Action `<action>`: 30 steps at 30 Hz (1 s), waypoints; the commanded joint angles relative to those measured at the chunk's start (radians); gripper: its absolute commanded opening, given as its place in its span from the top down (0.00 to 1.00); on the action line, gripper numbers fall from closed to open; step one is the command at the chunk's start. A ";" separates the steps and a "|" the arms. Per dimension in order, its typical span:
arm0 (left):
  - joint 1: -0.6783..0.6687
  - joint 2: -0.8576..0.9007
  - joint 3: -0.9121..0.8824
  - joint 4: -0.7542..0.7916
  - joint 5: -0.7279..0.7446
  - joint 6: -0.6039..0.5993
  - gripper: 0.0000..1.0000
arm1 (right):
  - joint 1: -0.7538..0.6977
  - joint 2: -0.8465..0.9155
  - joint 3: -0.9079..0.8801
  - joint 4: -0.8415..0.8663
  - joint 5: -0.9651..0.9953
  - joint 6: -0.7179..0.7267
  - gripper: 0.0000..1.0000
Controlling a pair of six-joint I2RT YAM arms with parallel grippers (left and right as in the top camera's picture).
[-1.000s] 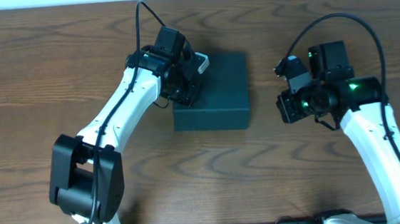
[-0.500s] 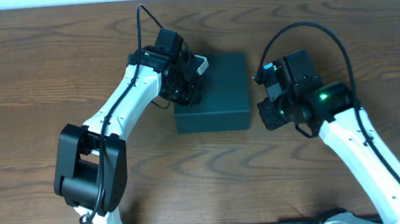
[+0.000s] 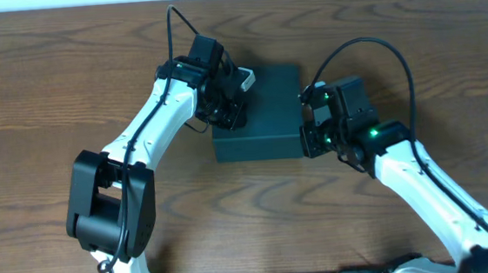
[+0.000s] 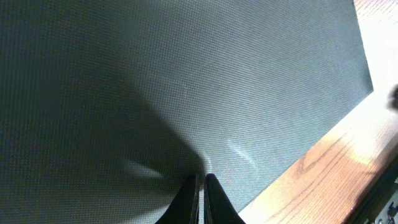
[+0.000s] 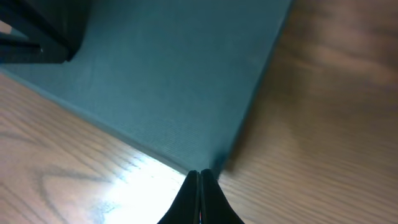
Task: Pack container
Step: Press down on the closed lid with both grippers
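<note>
since the wooden table (image 3: pixel 38 74) carried everything, it came first: brown grain, two white arms reaching in from the near edge; the left arm (image 3: pixel 152 131) bent over the container's left side, and the right arm (image 3: pixel 413 175) came up against its right side; between them sat the container (image 3: pixel 268 108), a dark teal-green square box near the table's middle, flat on the wood, its lid apparently down; the left gripper (image 4: pixel 202 180) hung over the box top near its left edge, fingers pressed together and holding nothing, though whether the tips touched the textured surface i could not tell; the right gripper (image 5: pixel 199 177) sat just beside the box's near right corner, jaws likewise fully closed on nothing.

as i judged the risk, neither pair of closed fingers could catch the flap; a push from the right would likely slide the box across the wood rather than lift the lid; the left tips could also hold the lid down; in the way stood mostly the arms themselves, crowding one box from both sides, and the black cable (image 3: pixel 357 41) looping above the right wrist; whatever was to be packed showed in no view.
</note>
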State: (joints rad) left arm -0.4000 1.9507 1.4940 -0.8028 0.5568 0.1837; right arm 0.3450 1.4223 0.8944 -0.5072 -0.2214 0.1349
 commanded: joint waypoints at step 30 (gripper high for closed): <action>-0.025 0.039 -0.010 0.006 0.039 -0.005 0.94 | 0.067 0.180 -0.012 -0.020 -0.102 0.022 0.99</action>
State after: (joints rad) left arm -0.4171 1.9572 1.4940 -0.7952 0.5991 0.1833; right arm 0.3614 1.5482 0.9348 -0.4770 -0.3607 0.1715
